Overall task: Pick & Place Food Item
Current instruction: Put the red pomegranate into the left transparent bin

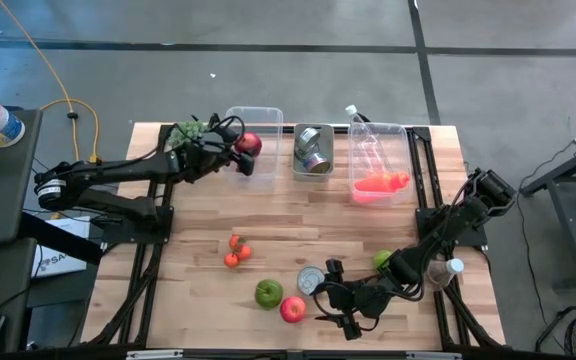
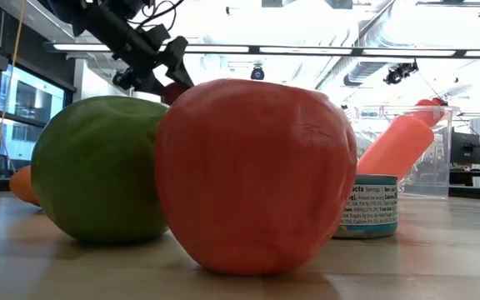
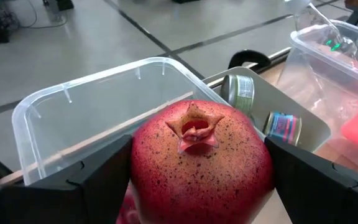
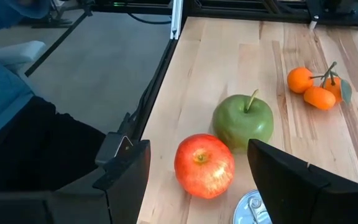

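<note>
Holding the pomegranate [image 3: 201, 162] clamped in the left gripper [image 1: 240, 152] at upper centre, over the left bin's [image 1: 268, 113] near rim, you risk it bouncing out if released early, while your right gripper [image 4: 197, 186], jaws parted and empty, hovers by the red apple [image 4: 204, 165].

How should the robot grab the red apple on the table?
Grip the red apple across its round middle, coming straight down from above. Its stem end faces up and the green apple sits close beside it, so put the fingers on the two free sides.
</note>
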Action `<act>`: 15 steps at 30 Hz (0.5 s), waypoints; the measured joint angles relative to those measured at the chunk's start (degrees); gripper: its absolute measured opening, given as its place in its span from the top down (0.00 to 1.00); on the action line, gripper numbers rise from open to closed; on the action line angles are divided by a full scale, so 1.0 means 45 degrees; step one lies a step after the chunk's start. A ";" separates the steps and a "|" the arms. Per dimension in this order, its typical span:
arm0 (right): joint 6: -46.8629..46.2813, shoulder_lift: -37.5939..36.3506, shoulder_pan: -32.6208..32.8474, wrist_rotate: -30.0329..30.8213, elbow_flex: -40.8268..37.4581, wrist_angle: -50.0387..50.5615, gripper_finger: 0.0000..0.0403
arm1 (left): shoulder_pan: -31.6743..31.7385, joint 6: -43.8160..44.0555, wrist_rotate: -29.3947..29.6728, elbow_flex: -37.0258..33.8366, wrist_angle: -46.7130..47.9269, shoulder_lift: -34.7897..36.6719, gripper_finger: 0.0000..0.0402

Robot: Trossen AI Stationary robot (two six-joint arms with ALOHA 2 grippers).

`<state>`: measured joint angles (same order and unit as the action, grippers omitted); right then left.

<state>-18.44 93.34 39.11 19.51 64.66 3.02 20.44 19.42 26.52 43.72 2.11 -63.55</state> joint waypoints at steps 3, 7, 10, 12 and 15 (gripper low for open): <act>-0.0086 0.0000 0.0000 0.0000 0.0000 -0.0002 0.36 | -0.0080 -0.0006 0.0010 0.0000 0.0155 0.0000 0.18; -0.0091 0.0000 0.0000 0.0005 0.0000 -0.0003 0.36 | -0.0085 0.0493 0.0006 0.0000 0.0207 0.0000 0.16; -0.0091 0.0000 0.0000 0.0000 0.0000 0.0002 0.36 | -0.0081 0.0009 0.0010 0.0000 0.0209 0.0000 0.14; -0.0065 0.0000 0.0000 0.0000 0.0000 0.0018 0.36 | -0.0081 -0.0401 0.0015 0.0000 0.0199 0.0000 0.14; 0.0031 0.0000 0.0000 0.0005 0.0000 0.0021 0.36 | -0.0084 0.0119 -0.0071 0.0000 0.0323 0.0000 0.14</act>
<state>-18.30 93.34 39.11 19.53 64.66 3.11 20.06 19.96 26.21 43.72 3.56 -63.55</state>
